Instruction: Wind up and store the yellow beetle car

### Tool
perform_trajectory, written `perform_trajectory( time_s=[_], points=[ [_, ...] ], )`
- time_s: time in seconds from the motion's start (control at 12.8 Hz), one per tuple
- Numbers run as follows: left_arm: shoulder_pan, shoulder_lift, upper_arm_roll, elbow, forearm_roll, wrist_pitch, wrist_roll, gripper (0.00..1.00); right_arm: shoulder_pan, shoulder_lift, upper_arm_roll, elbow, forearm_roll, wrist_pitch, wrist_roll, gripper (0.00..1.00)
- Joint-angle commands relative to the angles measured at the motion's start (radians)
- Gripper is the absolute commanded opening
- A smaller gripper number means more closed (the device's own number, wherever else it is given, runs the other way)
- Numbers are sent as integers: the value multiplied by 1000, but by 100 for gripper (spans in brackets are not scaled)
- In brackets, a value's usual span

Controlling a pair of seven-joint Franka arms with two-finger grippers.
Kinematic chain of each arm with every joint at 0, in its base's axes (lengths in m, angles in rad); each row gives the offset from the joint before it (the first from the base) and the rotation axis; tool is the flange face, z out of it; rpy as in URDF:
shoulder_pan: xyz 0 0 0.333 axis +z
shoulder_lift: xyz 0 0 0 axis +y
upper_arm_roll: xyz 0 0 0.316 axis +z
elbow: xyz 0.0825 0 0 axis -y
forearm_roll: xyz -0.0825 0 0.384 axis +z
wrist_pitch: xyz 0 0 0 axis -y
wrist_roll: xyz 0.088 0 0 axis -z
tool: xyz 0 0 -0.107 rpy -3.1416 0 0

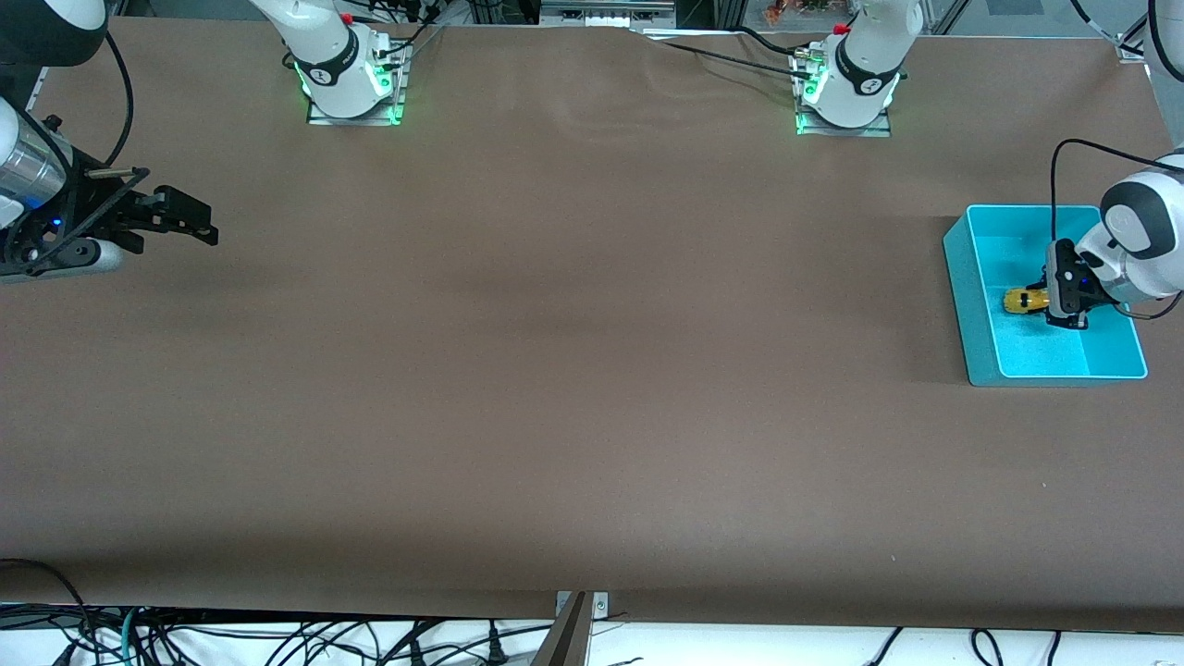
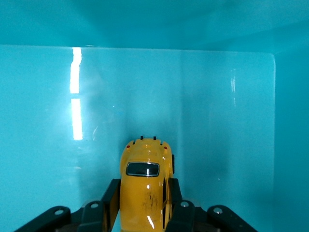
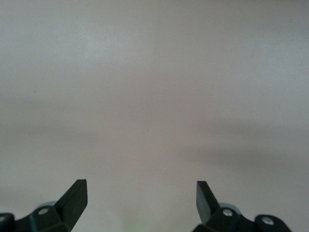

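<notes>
The yellow beetle car (image 1: 1025, 301) is inside the turquoise bin (image 1: 980, 305) at the left arm's end of the table. My left gripper (image 1: 1045, 302) is down in the bin and shut on the car. In the left wrist view the car (image 2: 145, 188) sits squeezed between the two black fingers (image 2: 110, 203), its rounded body pointing at the bin's wall (image 2: 217, 106). Whether the wheels touch the bin floor I cannot tell. My right gripper (image 1: 199, 222) waits over bare table at the right arm's end, open, with nothing between its fingertips (image 3: 77, 195).
My two arms reach in from the table's opposite short ends. Brown table surface (image 1: 573, 370) stretches between the two grippers. Cables hang below the table's near edge (image 1: 277, 638).
</notes>
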Motion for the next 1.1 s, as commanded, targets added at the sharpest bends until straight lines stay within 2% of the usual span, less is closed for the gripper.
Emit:
perform_trajectory(
  time_s=[0.0, 0.08, 0.16, 0.24, 0.31, 0.47, 0.78, 1.02],
  points=[
    [10, 41, -10, 3, -48, 44, 9, 10, 7, 3, -5, 12, -14, -19, 10, 100],
    [10, 49, -10, 3, -60, 46, 9, 11, 6, 3, -5, 12, -14, -19, 10, 100],
    [10, 50, -10, 3, -74, 44, 9, 28, 6, 3, -5, 12, -14, -19, 10, 100],
    [8, 43, -10, 4, -76, 32, 9, 84, 6, 3, -5, 12, -14, -19, 10, 100],
    [8, 29, -11, 10, -76, 11, 12, 100, 6, 3, -5, 12, -14, -19, 10, 100],
    [7, -20, -13, 35, -74, -93, 2, 100, 6, 3, -5, 12, -14, -19, 10, 100],
    [2, -100, -13, 148, -56, -391, -73, 100, 6, 3, -5, 12, -14, -19, 10, 100],
    [-35, -159, -14, 179, -56, -485, -240, 100, 6, 3, -5, 12, -14, -19, 10, 100]
  ],
)
